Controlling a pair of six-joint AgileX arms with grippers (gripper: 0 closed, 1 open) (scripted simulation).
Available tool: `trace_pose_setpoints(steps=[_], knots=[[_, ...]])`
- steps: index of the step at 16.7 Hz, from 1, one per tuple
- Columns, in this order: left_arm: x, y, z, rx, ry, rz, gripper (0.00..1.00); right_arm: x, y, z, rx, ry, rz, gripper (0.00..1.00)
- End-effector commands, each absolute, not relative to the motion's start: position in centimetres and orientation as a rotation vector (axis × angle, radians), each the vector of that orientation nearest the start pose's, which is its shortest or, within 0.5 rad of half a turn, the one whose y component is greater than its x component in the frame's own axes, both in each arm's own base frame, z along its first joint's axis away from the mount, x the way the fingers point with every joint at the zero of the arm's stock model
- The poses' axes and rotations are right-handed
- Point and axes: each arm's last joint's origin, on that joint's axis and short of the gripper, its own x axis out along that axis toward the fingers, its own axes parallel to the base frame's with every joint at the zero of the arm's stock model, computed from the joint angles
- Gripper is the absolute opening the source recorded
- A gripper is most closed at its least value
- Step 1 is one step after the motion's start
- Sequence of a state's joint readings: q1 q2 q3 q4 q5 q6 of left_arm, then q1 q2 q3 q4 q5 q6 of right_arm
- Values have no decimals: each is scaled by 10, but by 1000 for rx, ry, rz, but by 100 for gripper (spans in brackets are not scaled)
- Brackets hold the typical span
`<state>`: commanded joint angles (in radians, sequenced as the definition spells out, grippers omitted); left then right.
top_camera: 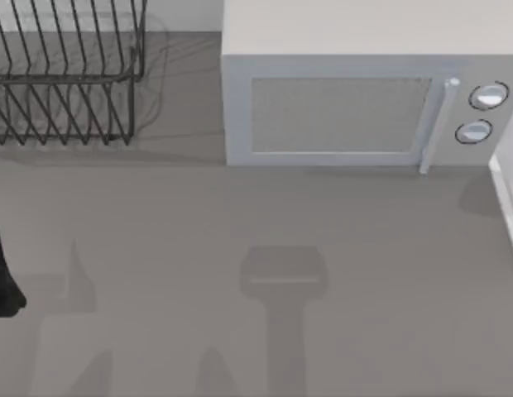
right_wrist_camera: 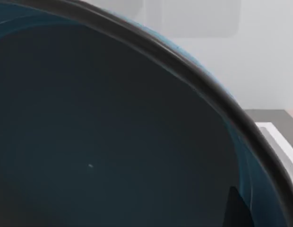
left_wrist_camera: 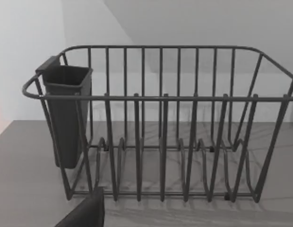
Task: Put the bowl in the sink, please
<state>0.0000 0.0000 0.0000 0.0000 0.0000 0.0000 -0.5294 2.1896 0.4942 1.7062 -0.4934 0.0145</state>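
The left arm (top_camera: 4, 273) sits parked at the worktop's left edge near the dark wire dish rack (top_camera: 66, 74), claw state unreadable. The glossy teal-blue bowl (right_wrist_camera: 113, 132) hangs close under the right wrist camera, probably held, though I cannot tell. A loose grip could drop it short of the white sink rim (right_wrist_camera: 279, 142).

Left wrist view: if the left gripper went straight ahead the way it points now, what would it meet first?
Probably the dark wire dish rack, which stands straight ahead on the grey table; its front bars come first. Depth is uncertain.
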Motion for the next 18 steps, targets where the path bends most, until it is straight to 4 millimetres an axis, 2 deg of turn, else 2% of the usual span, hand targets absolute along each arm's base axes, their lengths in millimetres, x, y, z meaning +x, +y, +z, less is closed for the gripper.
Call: trace_pose_setpoints(steps=[6, 18], knots=[[106, -1, 160, 0, 0, 0, 100, 267, -136, 59, 0, 0, -10, 0], [106, -1, 160, 0, 0, 0, 100, 267, -136, 59, 0, 0, -10, 90]])
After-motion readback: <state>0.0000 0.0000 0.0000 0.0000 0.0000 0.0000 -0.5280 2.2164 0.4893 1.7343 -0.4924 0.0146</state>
